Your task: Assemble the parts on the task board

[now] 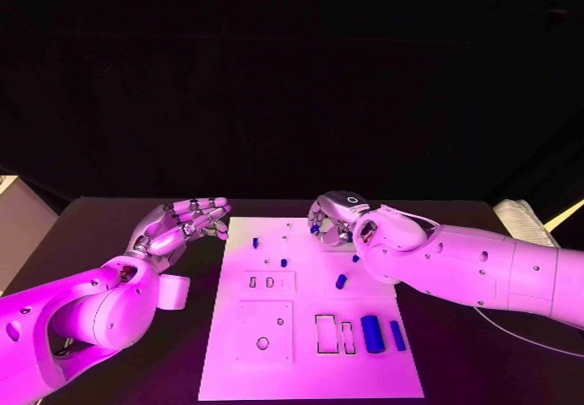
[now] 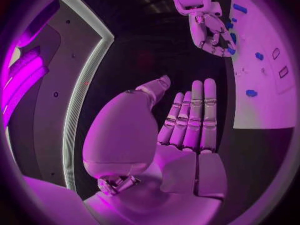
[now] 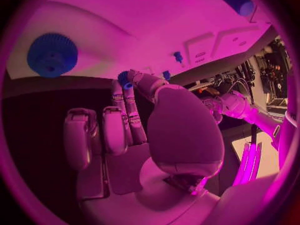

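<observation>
In the head view the white board (image 1: 310,312) lies flat in the middle of the black table (image 1: 487,354), with rectangular and round cut-outs and small blue parts scattered on it: two upright-looking pegs (image 1: 382,334) side by side near its right edge, a short part (image 1: 341,281) at mid-board, and smaller bits toward the far end. The left hand (image 1: 185,224) hangs just beside the board's far left corner, fingers straight and together, holding nothing. The right hand (image 1: 336,218) is over the board's far edge, fingers curled down around a small blue part (image 1: 316,228). In the left wrist view the left hand (image 2: 187,122) lies flat and empty, with the board (image 2: 265,85) beside it. In the right wrist view the right hand (image 3: 134,110) pinches the blue part (image 3: 124,78) at its fingertips, close to the board (image 3: 156,25); a blue gear (image 3: 52,54) sits on the board nearby. No writing is readable.
</observation>
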